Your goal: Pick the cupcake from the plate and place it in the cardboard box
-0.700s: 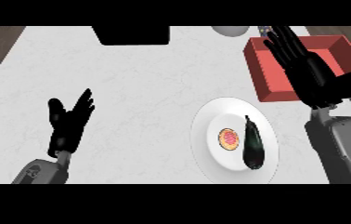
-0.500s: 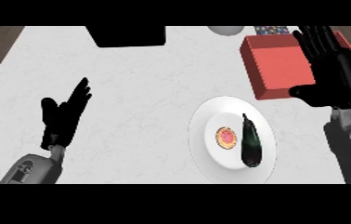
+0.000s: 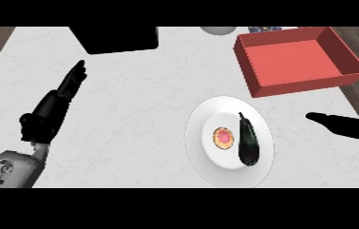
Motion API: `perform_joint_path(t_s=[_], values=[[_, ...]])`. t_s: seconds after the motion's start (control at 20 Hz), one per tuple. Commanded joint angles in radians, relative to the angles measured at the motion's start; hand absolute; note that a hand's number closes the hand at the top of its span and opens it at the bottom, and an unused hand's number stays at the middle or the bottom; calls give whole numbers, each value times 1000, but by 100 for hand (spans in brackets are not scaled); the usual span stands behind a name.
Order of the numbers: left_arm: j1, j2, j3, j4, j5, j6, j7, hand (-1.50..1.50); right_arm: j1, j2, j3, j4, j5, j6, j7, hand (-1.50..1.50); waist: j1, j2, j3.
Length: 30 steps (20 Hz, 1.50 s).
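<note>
The right hand point(image 3: 335, 124) has pulled back off the box point(image 3: 298, 59) to the tabletop's right edge — finger state unclear. The cupcake point(image 3: 223, 138) sits unpicked on the plate point(image 3: 210, 111); the left hand point(image 3: 52, 109) rests, fingers straight.

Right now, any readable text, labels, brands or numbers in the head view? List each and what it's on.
None readable.
Red box: plain walls, no print.
White plate, cupcake, dark eggplant: no markings.
Black block at the counter's far edge: no label visible.
Patterned blue-and-white object behind the box: mostly hidden, too small to tell if it carries text.
</note>
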Motion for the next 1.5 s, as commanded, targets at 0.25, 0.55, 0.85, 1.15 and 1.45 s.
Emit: perform_joint_path(t_s=[0.25,0.55,0.85,1.15,1.45], values=[[13,6,-17,-84,-18,-49,-38,0,302,-112,170,-414,406,27,278,-150,83,26,3],[-41,-11,-36,-63,-32,-83,-30,0,277,-191,324,-509,471,314,593,-150,121,38,1],[-54,-29,-42,-46,-38,-115,-56,0,59,-130,515,-536,475,549,926,-150,161,44,-1],[-44,-34,-35,-51,-50,-116,-54,0,-101,13,615,-420,446,670,1116,-150,167,39,0],[-62,-42,-12,-12,-53,-127,-73,0,-203,173,635,-290,436,699,1204,-150,149,40,1]])
